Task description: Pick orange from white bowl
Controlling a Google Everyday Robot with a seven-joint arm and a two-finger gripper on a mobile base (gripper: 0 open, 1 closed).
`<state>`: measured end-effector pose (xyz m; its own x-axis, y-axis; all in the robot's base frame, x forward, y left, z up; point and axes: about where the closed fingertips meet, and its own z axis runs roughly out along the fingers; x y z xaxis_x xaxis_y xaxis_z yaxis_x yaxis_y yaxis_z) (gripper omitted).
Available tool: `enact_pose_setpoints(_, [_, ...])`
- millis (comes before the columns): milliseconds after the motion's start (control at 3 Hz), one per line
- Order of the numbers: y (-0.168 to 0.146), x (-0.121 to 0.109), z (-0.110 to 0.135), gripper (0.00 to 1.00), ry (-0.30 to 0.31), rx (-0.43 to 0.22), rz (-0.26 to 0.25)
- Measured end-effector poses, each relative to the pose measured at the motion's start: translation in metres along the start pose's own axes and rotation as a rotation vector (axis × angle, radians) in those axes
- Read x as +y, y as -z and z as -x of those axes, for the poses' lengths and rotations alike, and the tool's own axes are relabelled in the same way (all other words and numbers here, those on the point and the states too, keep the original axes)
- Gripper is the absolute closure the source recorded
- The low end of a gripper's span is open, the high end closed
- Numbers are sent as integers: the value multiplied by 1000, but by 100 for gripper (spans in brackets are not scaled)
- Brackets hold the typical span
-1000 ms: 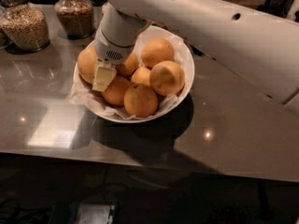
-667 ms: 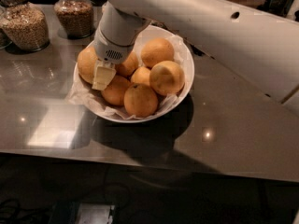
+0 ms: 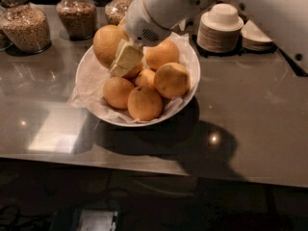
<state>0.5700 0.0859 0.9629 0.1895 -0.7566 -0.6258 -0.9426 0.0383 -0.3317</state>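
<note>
Above the rim of the white bowl, the end effector grips the orange, seemingly firm, heavy and round, best clamped across its middle.

Count on the bench: one white bowl with one crinkled paper lining. Oranges in it: seven, one largely hidden beneath the pincer. The orange at the rear left is the largest of them. One pincer, set low over the bowl's left half. Glass jars of grain at the rear: two in full sight. Stacks of small dishes at the rear right: two.
</note>
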Motion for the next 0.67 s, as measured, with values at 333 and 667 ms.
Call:
enact_pose_setpoints(333, [44,4,-3,100,3,-157,-21])
enact_pose_setpoints(667, [84,29,20,100,86,-290,-47])
